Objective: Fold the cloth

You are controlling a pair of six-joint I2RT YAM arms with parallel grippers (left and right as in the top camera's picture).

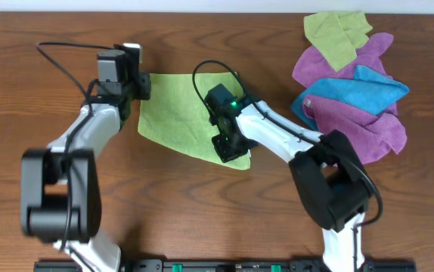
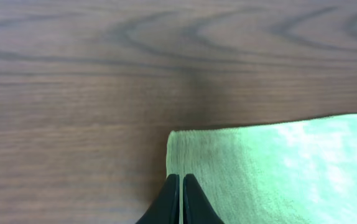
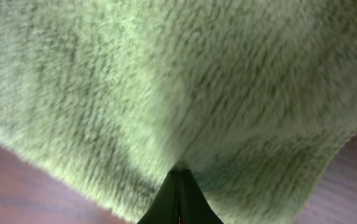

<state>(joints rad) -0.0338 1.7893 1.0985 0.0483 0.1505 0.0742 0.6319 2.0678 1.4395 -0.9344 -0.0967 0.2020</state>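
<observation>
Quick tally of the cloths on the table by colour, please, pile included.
Lime-green cloth: 1
Duller olive-green cloth: 1
Blue cloth: 1
Purple cloths: 2 by the look; the blue one overlaps them, so this is uncertain
Total: 5

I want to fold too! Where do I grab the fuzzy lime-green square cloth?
Pinch one corner, coming straight down. The fuzzy lime-green square cloth lies flat on the wooden table, so a corner probably lifts easiest.

End effectors [image 2: 180,182] [image 3: 179,175] — both tightly closed
</observation>
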